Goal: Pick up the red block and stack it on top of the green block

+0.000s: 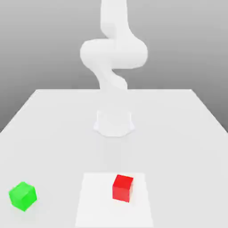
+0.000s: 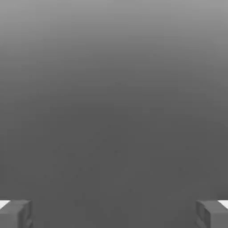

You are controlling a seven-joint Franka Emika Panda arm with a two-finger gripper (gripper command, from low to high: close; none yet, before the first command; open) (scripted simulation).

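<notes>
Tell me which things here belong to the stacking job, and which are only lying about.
Belong to the job:
- red block, on the table
- green block, apart from it, toward the exterior view's left
- gripper, open, holding nothing

Only there:
- white table
- paler square patch under the red block

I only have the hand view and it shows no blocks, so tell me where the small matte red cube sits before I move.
Observer: The small matte red cube rests on a paler square patch of the white table, near the front in the exterior view.
Operator: Give me the small matte green cube.
Observer: The small matte green cube sits toward the exterior view's left of the red cube, apart from it and off the patch.
Operator: Report whether either is tilted.
Observer: Both lie flat on the table; neither is stacked.
</notes>
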